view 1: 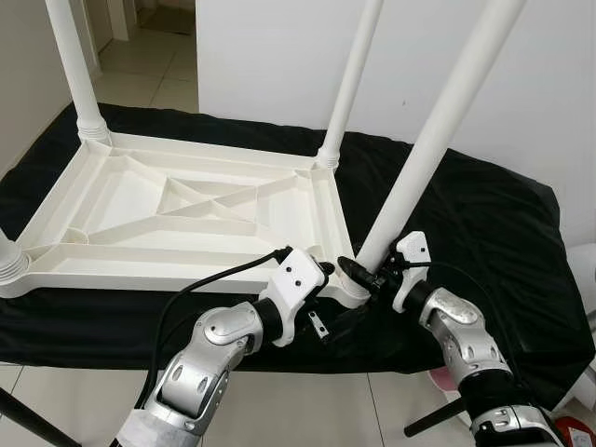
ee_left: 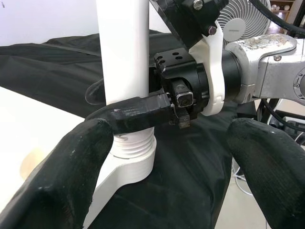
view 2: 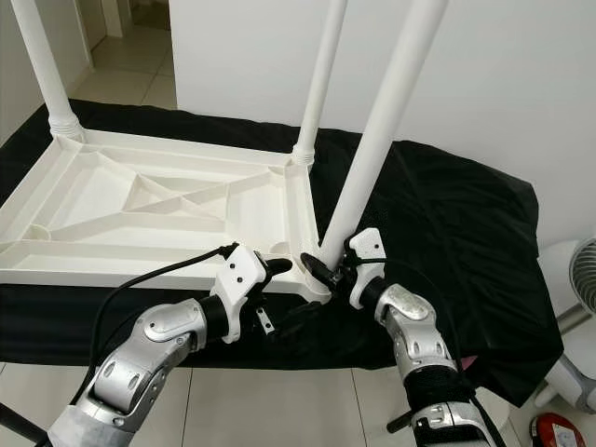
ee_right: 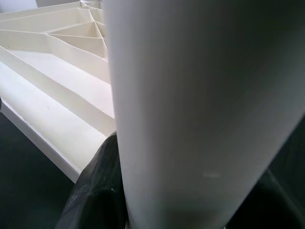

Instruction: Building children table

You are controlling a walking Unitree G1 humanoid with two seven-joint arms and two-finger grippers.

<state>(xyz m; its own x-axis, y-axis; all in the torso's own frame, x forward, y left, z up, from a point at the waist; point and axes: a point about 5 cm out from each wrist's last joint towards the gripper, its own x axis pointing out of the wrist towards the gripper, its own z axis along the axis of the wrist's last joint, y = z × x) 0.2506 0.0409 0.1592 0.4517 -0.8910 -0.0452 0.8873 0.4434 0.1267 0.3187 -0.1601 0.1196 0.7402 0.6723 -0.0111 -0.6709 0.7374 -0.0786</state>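
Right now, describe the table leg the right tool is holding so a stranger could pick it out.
An upside-down white table top lies on a black cloth. Legs rise from its corners; take the leg at the corner nearest the robot's right arm. Like its neighbours it stands upright, and the right tool grips its base.

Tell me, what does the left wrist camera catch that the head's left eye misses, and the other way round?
Left wrist view: the threaded collar at the foot of the near leg, the right gripper clamped on that leg just above it, and a fan behind. Left eye view: the whole upturned tabletop, two far legs standing in their corners, and the left gripper beside the corner. Both show the near leg, the black cloth and the right gripper's hold.
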